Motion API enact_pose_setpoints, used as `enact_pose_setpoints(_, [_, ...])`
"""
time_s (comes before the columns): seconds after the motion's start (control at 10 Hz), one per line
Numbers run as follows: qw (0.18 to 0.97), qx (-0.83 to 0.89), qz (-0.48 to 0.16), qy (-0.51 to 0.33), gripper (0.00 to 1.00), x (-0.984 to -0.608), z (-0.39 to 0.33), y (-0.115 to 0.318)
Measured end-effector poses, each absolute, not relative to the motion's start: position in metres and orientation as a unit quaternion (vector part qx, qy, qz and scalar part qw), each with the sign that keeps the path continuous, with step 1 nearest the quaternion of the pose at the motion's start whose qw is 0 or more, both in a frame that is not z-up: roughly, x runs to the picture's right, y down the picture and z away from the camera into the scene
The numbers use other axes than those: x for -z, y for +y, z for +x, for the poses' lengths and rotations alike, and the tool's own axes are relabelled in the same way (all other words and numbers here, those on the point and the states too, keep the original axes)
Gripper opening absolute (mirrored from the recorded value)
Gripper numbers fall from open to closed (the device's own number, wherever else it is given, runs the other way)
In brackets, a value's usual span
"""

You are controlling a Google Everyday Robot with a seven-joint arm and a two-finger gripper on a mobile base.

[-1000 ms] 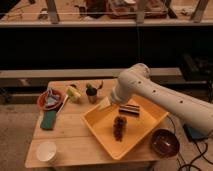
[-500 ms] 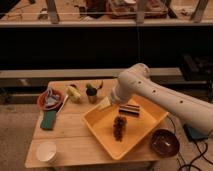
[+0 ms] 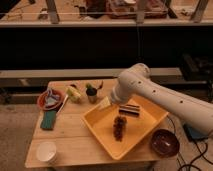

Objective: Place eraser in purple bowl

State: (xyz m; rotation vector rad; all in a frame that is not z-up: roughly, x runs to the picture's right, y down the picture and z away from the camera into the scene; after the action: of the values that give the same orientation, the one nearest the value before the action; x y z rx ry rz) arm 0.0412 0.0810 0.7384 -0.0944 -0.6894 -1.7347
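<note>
Since the eraser [image 3: 129, 110] lay in the tray [image 3: 102, 125], apart from the bowl [image 3: 165, 142], our gripper [image 3: 121, 104] hung well above it, presumably to lift it; it had not gripped it yet.

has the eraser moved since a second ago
No. The eraser lies at the same spot near the back corner of the yellow tray, with the gripper well above it.
</note>
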Motion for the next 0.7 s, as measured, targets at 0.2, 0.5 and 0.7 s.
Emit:
enact_pose_setpoints(0.2, [0.579, 0.77, -0.055, -0.264, 0.8, -0.747, 0.058, 0.069])
enact_pose_setpoints(0.5, [0.55, 0.804, -0.087, -0.208, 0.8, -0.749, 0.113, 0.046])
enact_pose_setpoints(0.7, [0.54, 0.813, -0.102, -0.191, 0.8, -0.75, 0.142, 0.039])
